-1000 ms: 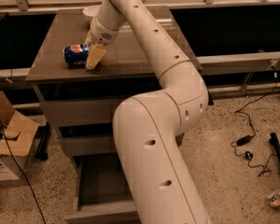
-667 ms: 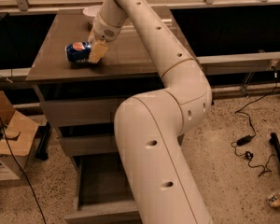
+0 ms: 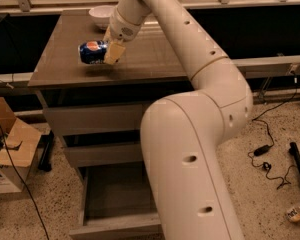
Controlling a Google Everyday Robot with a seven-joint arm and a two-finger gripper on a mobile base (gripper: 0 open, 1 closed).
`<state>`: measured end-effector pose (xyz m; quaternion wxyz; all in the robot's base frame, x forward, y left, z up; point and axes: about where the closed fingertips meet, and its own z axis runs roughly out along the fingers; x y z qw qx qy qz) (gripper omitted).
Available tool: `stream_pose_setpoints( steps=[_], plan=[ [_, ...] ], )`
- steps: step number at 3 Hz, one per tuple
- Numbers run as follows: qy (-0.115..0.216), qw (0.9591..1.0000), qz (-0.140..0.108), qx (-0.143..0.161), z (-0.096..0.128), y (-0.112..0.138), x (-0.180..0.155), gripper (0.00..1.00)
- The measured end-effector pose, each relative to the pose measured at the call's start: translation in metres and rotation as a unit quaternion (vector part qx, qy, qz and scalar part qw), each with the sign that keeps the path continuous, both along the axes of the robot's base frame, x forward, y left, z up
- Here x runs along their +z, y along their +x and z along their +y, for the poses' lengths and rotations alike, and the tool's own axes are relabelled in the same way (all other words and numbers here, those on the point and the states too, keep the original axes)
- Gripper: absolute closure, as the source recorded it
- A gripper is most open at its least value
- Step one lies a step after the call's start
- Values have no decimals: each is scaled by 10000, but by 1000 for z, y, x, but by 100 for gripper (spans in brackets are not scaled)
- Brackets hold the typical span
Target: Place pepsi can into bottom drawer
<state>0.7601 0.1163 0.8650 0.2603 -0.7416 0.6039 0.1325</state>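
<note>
The pepsi can (image 3: 91,52) is blue with the round logo showing. It lies on its side, held a little above the left part of the cabinet top (image 3: 155,59), with its shadow under it. My gripper (image 3: 109,54) reaches down from the white arm and is shut on the can's right end; one tan finger (image 3: 114,52) shows in front. The bottom drawer (image 3: 115,228) is pulled open below, its inside partly hidden by my arm.
A white bowl (image 3: 101,15) stands at the back of the cabinet top. The two upper drawers (image 3: 90,119) are closed. A cardboard box (image 3: 10,154) sits on the floor at left. Cables (image 3: 270,159) and a bottle (image 3: 296,212) lie at right.
The can has risen off the cabinet top and shifted slightly right with my gripper around it. The arm has swung with it.
</note>
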Motion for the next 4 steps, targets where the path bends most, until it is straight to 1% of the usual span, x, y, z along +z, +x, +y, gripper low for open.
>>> stream_pose_setpoints(
  steps=[1, 2, 3, 4],
  plan=[
    [160, 9998, 7, -100, -28, -28, 19, 100],
    [438, 9976, -161, -520, -68, -66, 58, 100],
    [613, 9932, -155, -973, -103, -116, 78, 100],
    [493, 9870, 386, -1478, -128, -187, 47, 100]
  ],
)
